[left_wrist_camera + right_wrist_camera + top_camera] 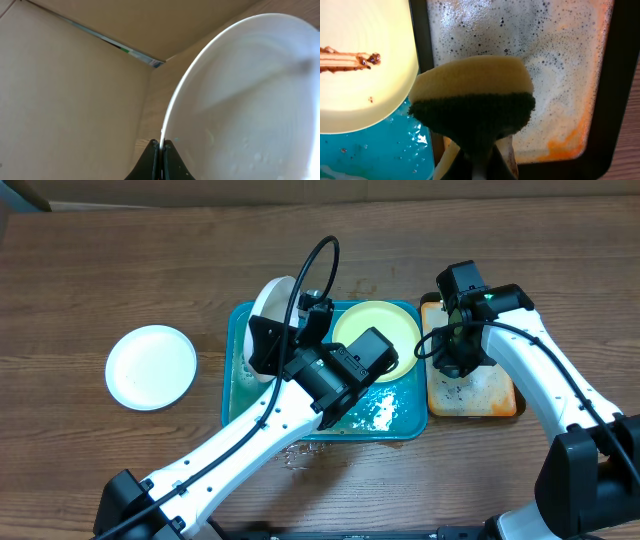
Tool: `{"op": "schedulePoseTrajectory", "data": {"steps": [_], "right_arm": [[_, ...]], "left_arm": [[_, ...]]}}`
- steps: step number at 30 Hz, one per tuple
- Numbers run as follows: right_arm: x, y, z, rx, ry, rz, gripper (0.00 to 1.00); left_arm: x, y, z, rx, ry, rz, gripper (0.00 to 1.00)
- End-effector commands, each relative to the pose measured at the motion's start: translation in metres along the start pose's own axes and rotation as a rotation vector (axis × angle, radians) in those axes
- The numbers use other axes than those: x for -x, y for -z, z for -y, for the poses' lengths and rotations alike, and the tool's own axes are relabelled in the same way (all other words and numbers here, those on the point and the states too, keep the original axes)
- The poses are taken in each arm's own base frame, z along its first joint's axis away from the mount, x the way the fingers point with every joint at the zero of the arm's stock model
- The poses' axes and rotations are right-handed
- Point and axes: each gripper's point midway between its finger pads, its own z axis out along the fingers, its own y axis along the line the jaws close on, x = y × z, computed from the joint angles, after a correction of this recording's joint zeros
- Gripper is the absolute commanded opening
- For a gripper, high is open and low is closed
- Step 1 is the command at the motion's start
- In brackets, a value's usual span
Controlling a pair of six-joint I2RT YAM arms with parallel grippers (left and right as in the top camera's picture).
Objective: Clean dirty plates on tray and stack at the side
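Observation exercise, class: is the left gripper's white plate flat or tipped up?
Tipped up: the white plate shows as a narrow crescent overhead, left gripper pinching its rim.

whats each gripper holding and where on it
Left gripper pinches a white plate by its rim. Right gripper holds a sponge by its dark scrub side.

Overhead: high, straight down on worktop, whole layout in frame. Left wrist: hard against tilted white plate, facing cardboard wall. Right wrist: close, downward past sponge; shares yellow-green plate and orange tray with overhead.
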Motion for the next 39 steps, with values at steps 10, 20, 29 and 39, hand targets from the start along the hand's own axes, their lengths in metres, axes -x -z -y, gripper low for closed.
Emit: {"op": "schedulePoseTrajectory", "data": {"steps": [10,20,29,39], "right_arm": [[0.002,0.002,0.0,0.003,-0.006,0.008,0.04],[0.001,0.002,0.001,0.001,-0.006,0.002,0.04],[0.001,0.002,0.001,0.0,-0.005,0.001,0.04],[0.0,0.002,0.001,-0.001,-0.005,-0.002,0.04]], "left_arm": [[0.003,0.006,-0.013,0.025,0.035,0.023,0.04],[-0.005,-0.003,-0.009,-0.008,0.097,-0.029,0.04],[-0.003,-0.004,-0.017,0.034,0.078,-0.014,0.04],[-0.009,-0.007,-0.019,0.032,0.082,-0.036,0.04]]}}
